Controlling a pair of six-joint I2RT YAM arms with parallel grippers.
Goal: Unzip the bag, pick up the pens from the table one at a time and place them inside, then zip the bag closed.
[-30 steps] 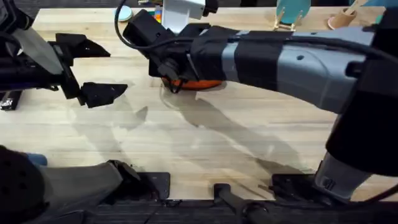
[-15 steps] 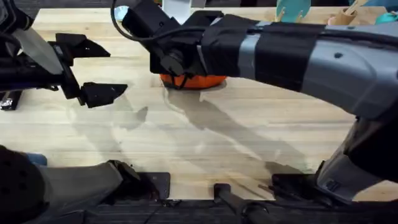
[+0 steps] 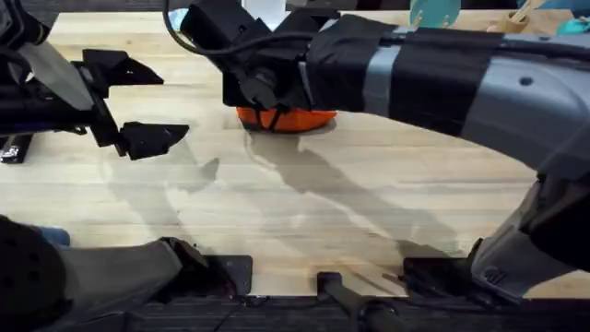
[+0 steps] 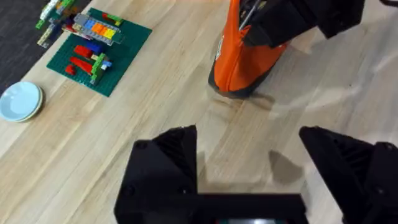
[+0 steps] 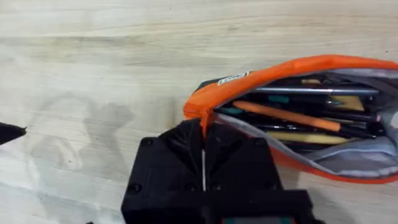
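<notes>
Hovering at my near left, the left end effector (image 3: 138, 101) gapes wide over bare bench (image 3: 304, 198). Farther out, I see the right end effector (image 5: 203, 163) pinched on the bag (image 5: 298, 118), which lies unzipped, pens (image 5: 292, 116) inside.

Light is bright and even across the tabletop (image 3: 304, 212), with no harsh glare on the pale planks. In the overhead view, a soft grey shadow runs from the orange bag (image 3: 286, 119) toward the near edge of the tabletop, and a fainter, double-edged shadow lies just beside the left pincer (image 3: 138, 106), which suggests several lamps overhead. The right arm (image 3: 461, 74), close under the camera, is large and soft in focus. In the right wrist view the bag's open mouth is fairly sharp, and so is the right pincer (image 5: 204, 171) in front of it.
</notes>
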